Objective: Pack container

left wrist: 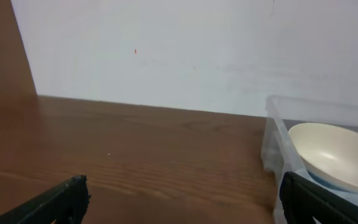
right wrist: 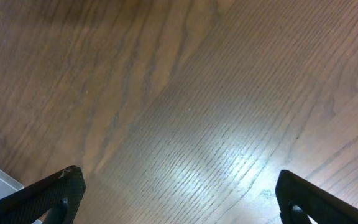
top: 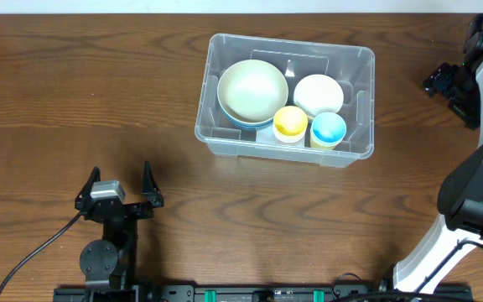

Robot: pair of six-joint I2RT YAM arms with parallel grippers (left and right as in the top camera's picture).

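Container: the clear bin (top: pixel 292 43) sits on the wooden table (top: pixel 74 84), toward the far side and a little right of centre.
Contents, left: I see a large cream bowl (top: pixel 252 91) nested in a blue bowl (top: pixel 240 125), of which only the rim shows.
Contents, right: a white bowl (top: pixel 318 94) lies at the far right, with a yellow cup (top: pixel 290 122) and a blue cup (top: pixel 328 128) side by side at the near wall.
Left gripper (top: pixel 122 170): near left of the table, well apart from the bin, jaws spread wide, nothing between them.
Right gripper (right wrist: pixel 178 175): at the far right edge, over bare wood, jaws wide apart and empty.
Left wrist view: the bin's corner and the cream bowl show on my right.
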